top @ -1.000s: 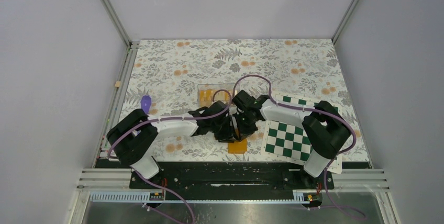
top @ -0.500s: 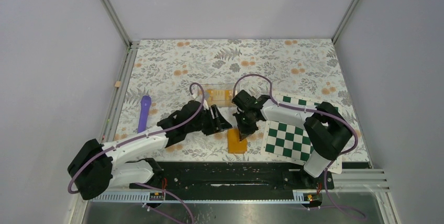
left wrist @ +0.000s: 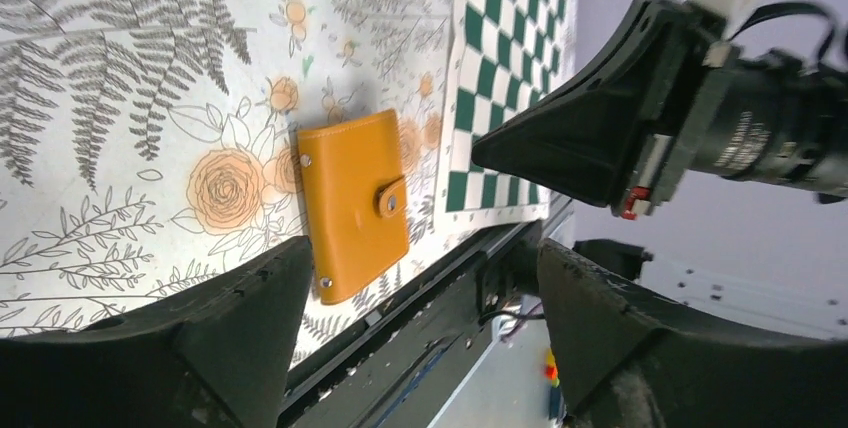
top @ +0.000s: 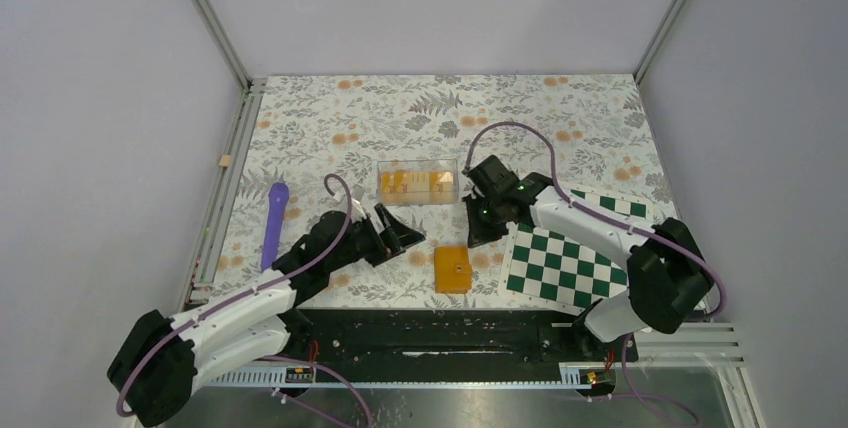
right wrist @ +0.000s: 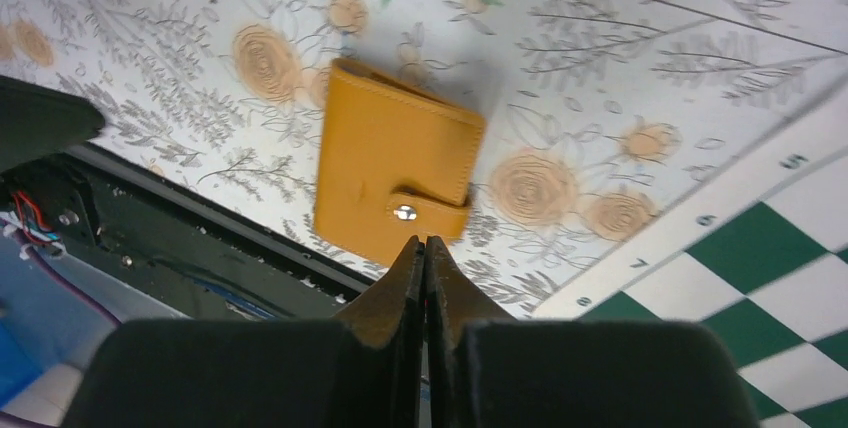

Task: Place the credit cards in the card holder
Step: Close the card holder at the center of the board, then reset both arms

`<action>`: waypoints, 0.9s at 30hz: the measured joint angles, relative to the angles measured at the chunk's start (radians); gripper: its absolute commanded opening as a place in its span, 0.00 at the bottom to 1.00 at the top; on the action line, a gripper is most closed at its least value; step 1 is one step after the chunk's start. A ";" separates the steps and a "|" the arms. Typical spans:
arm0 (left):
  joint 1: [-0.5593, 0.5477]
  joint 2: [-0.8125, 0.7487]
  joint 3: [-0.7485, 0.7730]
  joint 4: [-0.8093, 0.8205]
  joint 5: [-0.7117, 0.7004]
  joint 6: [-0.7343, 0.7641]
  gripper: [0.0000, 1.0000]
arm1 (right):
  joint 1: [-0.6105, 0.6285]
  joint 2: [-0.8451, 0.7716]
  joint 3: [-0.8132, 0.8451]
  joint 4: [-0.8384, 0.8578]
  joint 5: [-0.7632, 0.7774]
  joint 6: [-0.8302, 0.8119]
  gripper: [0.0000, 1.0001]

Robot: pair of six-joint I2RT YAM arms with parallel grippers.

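The card holder (top: 453, 269) lies closed on the flowered table near the front edge, an orange wallet with its stud strap fastened; nothing touches it. It also shows in both wrist views (left wrist: 353, 203) (right wrist: 395, 183). Several orange-yellow flat pieces, apparently the credit cards (top: 415, 184), sit in a clear box behind it. My left gripper (top: 405, 231) (left wrist: 420, 258) hovers open and empty just left of the holder. Just behind the holder's far right corner, my right gripper (top: 470, 241) (right wrist: 425, 243) is shut on nothing, its tips pointing at the strap.
A green-and-white chequered board (top: 565, 263) lies right of the holder, under the right arm. A purple tool (top: 272, 223) rests at the left. The clear plastic box (top: 450, 166) stands mid-table. The black front rail (top: 430, 333) runs right in front of the holder.
My left arm drew back to the left and its jaws opened wide. The right gripper rose clear of the card holder and shifted slightly to the right; the holder now lies free.
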 measured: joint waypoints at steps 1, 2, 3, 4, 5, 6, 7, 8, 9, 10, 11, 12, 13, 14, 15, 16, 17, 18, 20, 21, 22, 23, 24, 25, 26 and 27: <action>0.011 -0.036 -0.018 0.011 0.001 -0.005 0.90 | -0.017 -0.013 -0.009 0.002 0.000 0.000 0.08; 0.024 -0.051 -0.024 0.014 0.001 -0.004 0.91 | -0.034 -0.028 -0.020 0.002 0.000 0.000 0.12; 0.040 -0.080 -0.034 0.017 0.002 -0.005 0.92 | -0.056 -0.050 -0.037 0.004 0.000 0.000 0.20; 0.057 -0.109 -0.043 0.016 0.002 -0.004 0.93 | -0.082 -0.076 -0.056 0.004 0.000 -0.001 0.28; 0.075 -0.142 -0.049 0.013 0.001 0.003 0.93 | -0.111 -0.106 -0.075 0.003 0.003 -0.002 0.40; 0.091 -0.172 -0.050 0.001 -0.002 0.014 0.94 | -0.134 -0.130 -0.089 0.002 0.009 0.001 0.53; 0.106 -0.209 -0.050 -0.016 -0.010 0.029 0.94 | -0.169 -0.165 -0.107 0.003 0.020 -0.005 0.67; 0.118 -0.250 -0.049 -0.043 -0.031 0.051 0.95 | -0.198 -0.196 -0.120 0.002 0.037 -0.011 0.79; 0.126 -0.291 -0.047 -0.074 -0.058 0.074 0.95 | -0.233 -0.235 -0.133 0.002 0.061 -0.020 0.86; 0.132 -0.332 -0.042 -0.110 -0.099 0.101 0.96 | -0.257 -0.264 -0.141 0.002 0.082 -0.020 0.91; 0.134 -0.378 -0.036 -0.151 -0.156 0.138 0.97 | -0.290 -0.301 -0.151 0.005 0.117 -0.032 0.94; 0.136 -0.426 -0.029 -0.188 -0.214 0.176 0.98 | -0.319 -0.339 -0.164 0.011 0.153 -0.043 0.97; 0.136 -0.463 -0.023 -0.216 -0.265 0.210 0.99 | -0.341 -0.368 -0.175 0.019 0.184 -0.053 0.99; 0.136 -0.506 -0.017 -0.241 -0.330 0.256 0.99 | -0.368 -0.406 -0.193 0.029 0.226 -0.066 0.99; 0.136 -0.545 -0.011 -0.258 -0.390 0.301 0.99 | -0.393 -0.438 -0.214 0.048 0.273 -0.079 1.00; 0.136 -0.572 -0.008 -0.264 -0.449 0.348 0.99 | -0.415 -0.471 -0.240 0.069 0.319 -0.090 1.00; 0.136 -0.590 -0.007 -0.267 -0.509 0.396 0.99 | -0.434 -0.500 -0.265 0.085 0.357 -0.097 0.99; 0.137 -0.596 -0.007 -0.267 -0.573 0.445 0.99 | -0.452 -0.529 -0.295 0.109 0.394 -0.105 0.99; 0.138 -0.581 -0.009 -0.262 -0.680 0.534 0.99 | -0.478 -0.589 -0.370 0.175 0.481 -0.122 0.99; 0.138 -0.565 -0.014 -0.248 -0.723 0.579 0.99 | -0.483 -0.604 -0.397 0.199 0.512 -0.131 1.00; 0.139 -0.538 -0.025 -0.223 -0.768 0.635 0.99 | -0.485 -0.618 -0.430 0.238 0.545 -0.146 0.99; 0.141 -0.502 -0.038 -0.192 -0.806 0.690 0.99 | -0.485 -0.625 -0.463 0.275 0.575 -0.164 1.00; 0.142 -0.467 -0.047 -0.170 -0.831 0.730 0.99 | -0.485 -0.627 -0.499 0.323 0.615 -0.183 1.00; 0.145 -0.406 -0.060 -0.134 -0.869 0.787 0.99 | -0.485 -0.624 -0.542 0.379 0.656 -0.201 0.99; 0.148 -0.362 -0.068 -0.105 -0.887 0.821 0.99 | -0.486 -0.621 -0.573 0.424 0.681 -0.216 0.99; 0.152 -0.317 -0.079 -0.066 -0.901 0.858 0.99 | -0.489 -0.618 -0.610 0.473 0.702 -0.236 0.99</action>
